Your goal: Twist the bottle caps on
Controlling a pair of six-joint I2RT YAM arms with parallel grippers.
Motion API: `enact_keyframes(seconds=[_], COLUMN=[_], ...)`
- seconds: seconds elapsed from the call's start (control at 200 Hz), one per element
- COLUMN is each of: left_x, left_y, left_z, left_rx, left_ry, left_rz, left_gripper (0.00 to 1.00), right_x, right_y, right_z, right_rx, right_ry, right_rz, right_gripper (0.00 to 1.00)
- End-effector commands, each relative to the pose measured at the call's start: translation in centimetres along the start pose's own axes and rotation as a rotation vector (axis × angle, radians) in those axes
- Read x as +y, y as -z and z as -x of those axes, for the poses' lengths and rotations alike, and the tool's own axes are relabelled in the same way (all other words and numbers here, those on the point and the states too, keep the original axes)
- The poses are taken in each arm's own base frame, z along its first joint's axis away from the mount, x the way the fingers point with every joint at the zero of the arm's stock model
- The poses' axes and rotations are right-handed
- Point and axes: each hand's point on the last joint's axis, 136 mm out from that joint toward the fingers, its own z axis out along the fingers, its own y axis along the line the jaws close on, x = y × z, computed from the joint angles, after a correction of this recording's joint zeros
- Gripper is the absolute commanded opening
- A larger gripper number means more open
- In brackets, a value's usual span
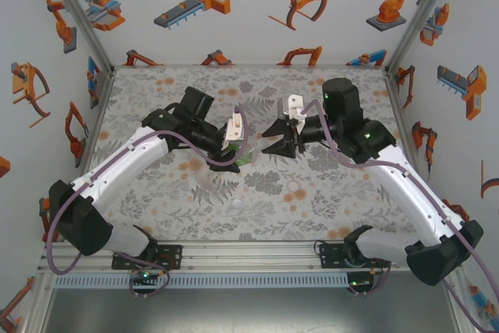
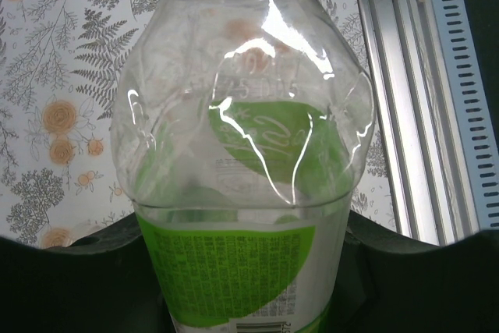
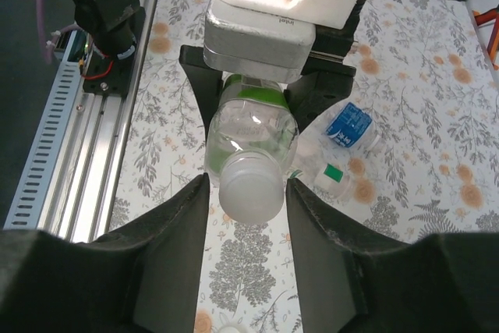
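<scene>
My left gripper (image 1: 228, 161) is shut on the lower body of a clear bottle with a green label (image 2: 234, 271), holding it off the table with its neck toward the right arm. A white cap (image 3: 249, 189) sits on that bottle's mouth. My right gripper (image 3: 247, 183) faces the cap head-on with one jaw on each side of it. A thin gap shows at the left jaw and almost none at the right. In the top view the two grippers meet over the middle of the table, the right gripper (image 1: 274, 146) just right of the bottle (image 1: 244, 160).
On the table below lie a bottle with a blue label (image 3: 351, 124) and a small clear bottle with a green patch (image 3: 337, 175). A loose white cap (image 1: 236, 203) rests nearer the front. The aluminium rail (image 3: 78, 154) and the left arm's base (image 3: 105, 5) border the near edge.
</scene>
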Motion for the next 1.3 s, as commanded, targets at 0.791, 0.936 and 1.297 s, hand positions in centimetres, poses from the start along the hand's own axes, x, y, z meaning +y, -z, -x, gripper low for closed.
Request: enact_keyframes(seconds=[0.791, 0.936, 1.297], left_x=[3.7, 5.0, 6.2], left_y=[0.1, -0.3, -0.7], left_z=[2.0, 2.2, 2.0], left_rx=[-0.058, -0.081, -0.097], left_ry=[-0.101, -0.124, -0.142], left_rz=[0.151, 0.199, 0.245], left_gripper=[0.00, 0.00, 0.00], right_x=[-6.2, -8.0, -7.4], right_y=[-0.2, 0.8, 1.4], right_z=[-5.1, -7.9, -15.5], right_rx=[-0.031, -0.128, -0.258], right_ry=[-0.753, -1.187, -1.836], right_rz=[-0.400, -0.581, -0.783], right_gripper=[0.00, 0.00, 0.00])
